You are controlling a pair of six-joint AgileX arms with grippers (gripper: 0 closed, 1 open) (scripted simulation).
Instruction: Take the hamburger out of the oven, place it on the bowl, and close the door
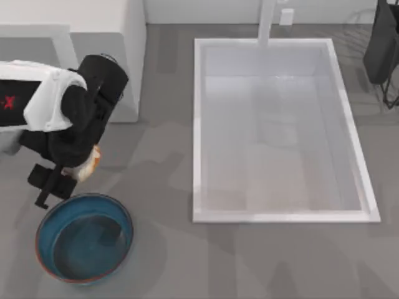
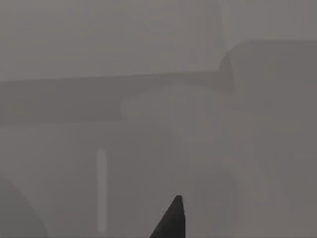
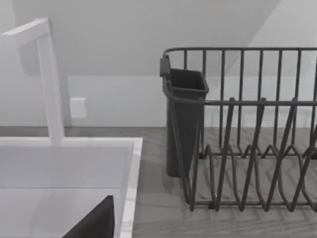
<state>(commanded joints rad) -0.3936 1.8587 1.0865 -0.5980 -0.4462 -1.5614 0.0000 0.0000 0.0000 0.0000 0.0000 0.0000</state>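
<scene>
The left pincer (image 1: 73,167) is pinching the hamburger (image 1: 89,163) near the left edge of the surface (image 1: 162,174), just behind the bowl (image 1: 84,238) (so it can drop it in, I think). The bowl waits in the front left corner. The oven (image 1: 93,37) sits in the back left corner. A red mark on the arm reads as an X. The right arm is parked by the sink (image 1: 280,131); I cannot tell how its pincer is.
</scene>
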